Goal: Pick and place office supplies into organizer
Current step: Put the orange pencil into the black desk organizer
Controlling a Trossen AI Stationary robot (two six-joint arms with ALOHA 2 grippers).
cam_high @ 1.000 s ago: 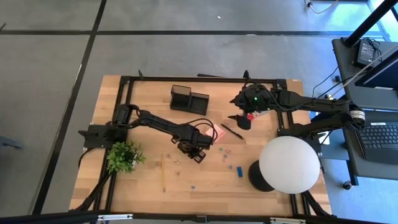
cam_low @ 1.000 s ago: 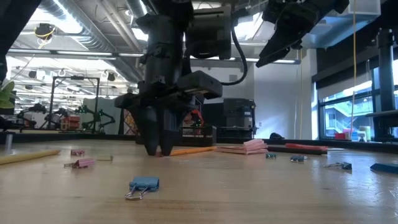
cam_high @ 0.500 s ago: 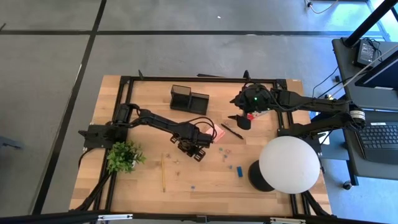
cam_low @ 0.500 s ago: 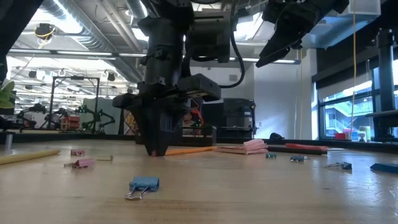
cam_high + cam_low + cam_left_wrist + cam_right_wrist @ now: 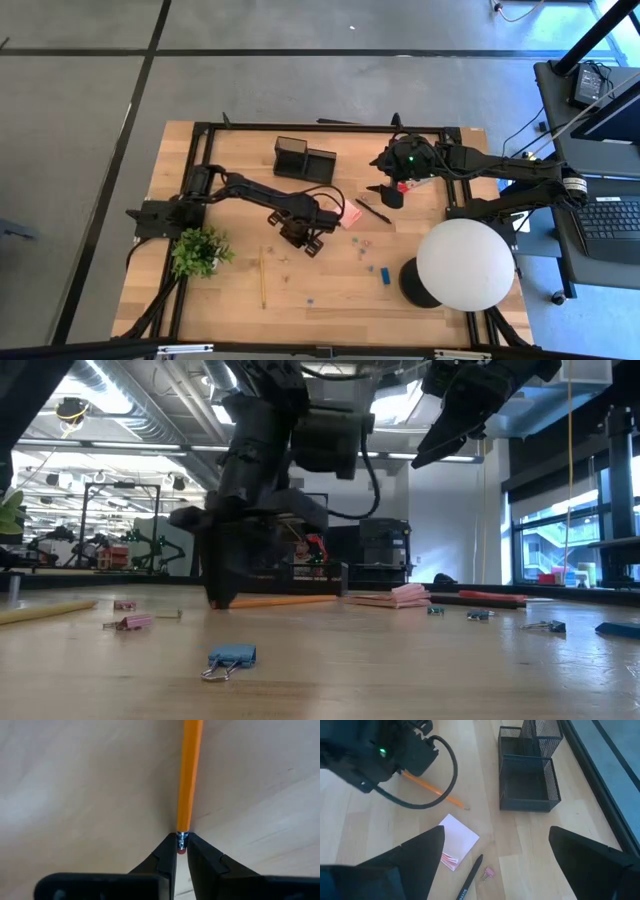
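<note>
An orange pencil (image 5: pixel 189 775) lies on the wooden table, its sharpened tip (image 5: pixel 465 807) pointing toward the black organizer (image 5: pixel 305 160). My left gripper (image 5: pixel 300 236) stands over the pencil's eraser end, pointing steeply down and shut on it. A pink sticky-note pad (image 5: pixel 457 840) and a black pen (image 5: pixel 470 882) lie flat beside it. My right gripper (image 5: pixel 385 192) hangs open above the table's far right part, holding nothing. The organizer (image 5: pixel 530 775) stands on its base near the far edge. My left gripper pinches the pencil's eraser end (image 5: pixel 181 841), at the metal band, between its two fingertips (image 5: pixel 167 855). The fingers come from above, pointing steeply down, roughly in line with the pencil. The pencil's shaft (image 5: pixel 290 601) lies along the tabletop.
A green potted plant (image 5: pixel 200 250) stands near the left edge and a white globe lamp (image 5: pixel 465 262) at the near right. A second pencil (image 5: pixel 262 278), a small blue block (image 5: pixel 385 273) and binder clips (image 5: pixel 232 656) lie on the near half.
My left gripper has shut its fingers onto the pencil's eraser end. It has also shifted a little toward the table's left edge and tipped. My right arm has kept still.
</note>
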